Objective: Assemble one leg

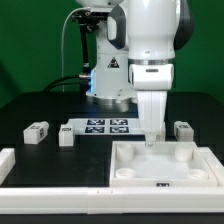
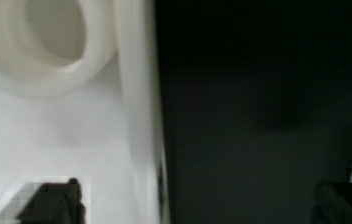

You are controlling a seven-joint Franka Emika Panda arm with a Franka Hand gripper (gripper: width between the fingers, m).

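Observation:
Four legs show in the exterior view: small white blocks with black-and-white tags, two on the exterior view's left, one on its right and one partly hidden behind my gripper. My gripper hangs low over the far edge of the large white panel, apart from all four legs. In the wrist view the gripper is open, with nothing between its dark fingertips. It straddles the panel's edge, beside a round corner socket. A bit of a leg shows at the wrist view's right edge.
The marker board lies behind the panel, in front of the arm's base. A low white wall runs along the table's front and near left. Black table lies beyond the panel's edge.

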